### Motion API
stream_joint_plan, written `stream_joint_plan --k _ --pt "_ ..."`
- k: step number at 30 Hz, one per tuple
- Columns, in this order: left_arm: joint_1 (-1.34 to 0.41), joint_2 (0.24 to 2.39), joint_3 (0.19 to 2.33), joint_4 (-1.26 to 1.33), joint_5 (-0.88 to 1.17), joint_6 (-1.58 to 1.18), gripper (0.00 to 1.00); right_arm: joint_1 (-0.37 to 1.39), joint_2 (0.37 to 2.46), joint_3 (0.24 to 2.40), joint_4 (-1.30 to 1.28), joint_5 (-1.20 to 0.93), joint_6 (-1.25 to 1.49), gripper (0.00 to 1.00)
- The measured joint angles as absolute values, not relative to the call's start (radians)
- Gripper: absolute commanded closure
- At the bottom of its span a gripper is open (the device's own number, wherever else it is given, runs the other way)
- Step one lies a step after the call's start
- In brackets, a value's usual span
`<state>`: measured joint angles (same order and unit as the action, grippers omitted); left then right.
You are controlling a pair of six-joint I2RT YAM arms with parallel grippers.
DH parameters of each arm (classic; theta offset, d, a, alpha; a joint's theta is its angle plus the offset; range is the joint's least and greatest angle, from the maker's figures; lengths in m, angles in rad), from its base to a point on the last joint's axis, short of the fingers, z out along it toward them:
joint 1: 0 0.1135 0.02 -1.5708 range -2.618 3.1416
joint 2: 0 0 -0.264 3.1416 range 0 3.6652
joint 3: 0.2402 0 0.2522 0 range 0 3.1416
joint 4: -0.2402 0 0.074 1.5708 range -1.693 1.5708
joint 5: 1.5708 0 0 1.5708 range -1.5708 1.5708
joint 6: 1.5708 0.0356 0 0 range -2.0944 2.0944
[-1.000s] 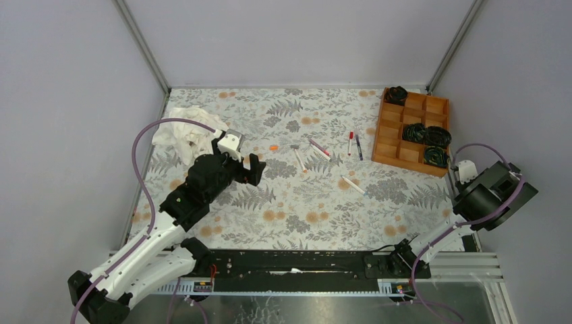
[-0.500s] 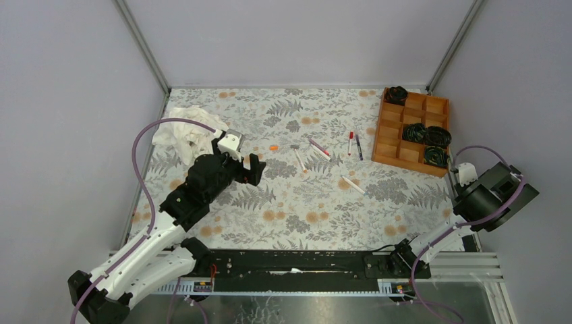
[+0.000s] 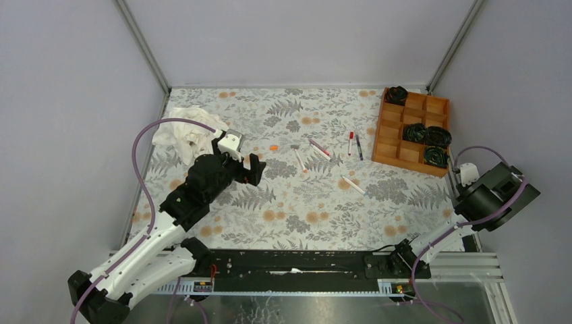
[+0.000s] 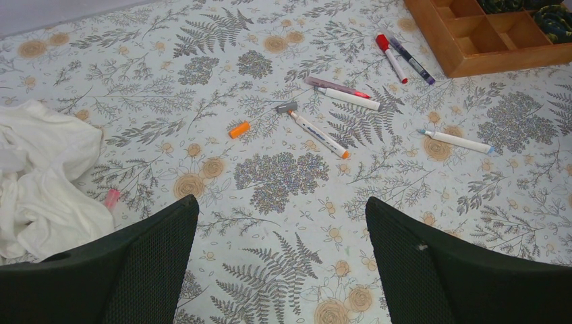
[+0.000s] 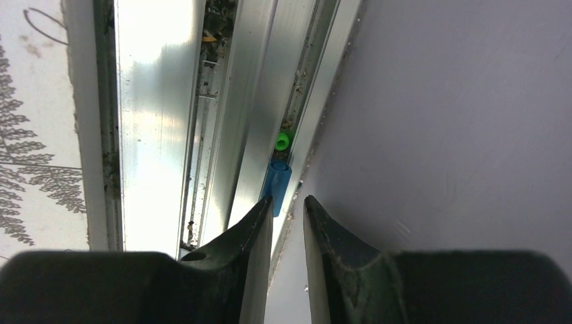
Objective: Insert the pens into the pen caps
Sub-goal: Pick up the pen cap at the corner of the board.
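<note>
Several pens lie mid-table: a white one with a grey end [image 4: 316, 130], a pinkish one [image 4: 335, 87], a red-capped one [image 4: 391, 57], a dark blue one [image 4: 409, 59] and a white one with a blue tip [image 4: 455, 141]. An orange pen cap [image 4: 239, 129] lies left of them, and a pink cap [image 4: 111, 198] sits by the cloth. My left gripper [image 4: 280, 209] hovers open and empty, near of the orange cap. My right gripper [image 5: 289, 199] hangs over the right-hand rail, its jaws a narrow slit apart with nothing between. A blue pen cap [image 5: 276, 185] lies in the rail groove just past its left fingertip.
A wooden compartment tray [image 3: 394, 142] with black coiled items [image 3: 425, 133] stands at the back right. A crumpled white cloth [image 3: 181, 133] lies at the back left. Beside the blue cap sits a small green piece [image 5: 282, 141]. The aluminium rail [image 5: 162, 101] runs along the grey wall [image 5: 459, 101].
The right arm has drifted slightly outward toward the right wall. The left arm and the pens have not moved.
</note>
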<state>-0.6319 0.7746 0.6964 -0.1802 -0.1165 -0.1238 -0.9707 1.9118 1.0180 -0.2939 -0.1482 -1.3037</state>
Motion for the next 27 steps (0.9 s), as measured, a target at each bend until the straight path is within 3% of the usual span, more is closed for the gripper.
stream_joint_plan --k 27 --pt "-0.632 0.773 0.696 -0.180 -0.117 -0.122 0.03 -0.975 1.939 1.032 -0.320 -0.178 -1.273 0.68"
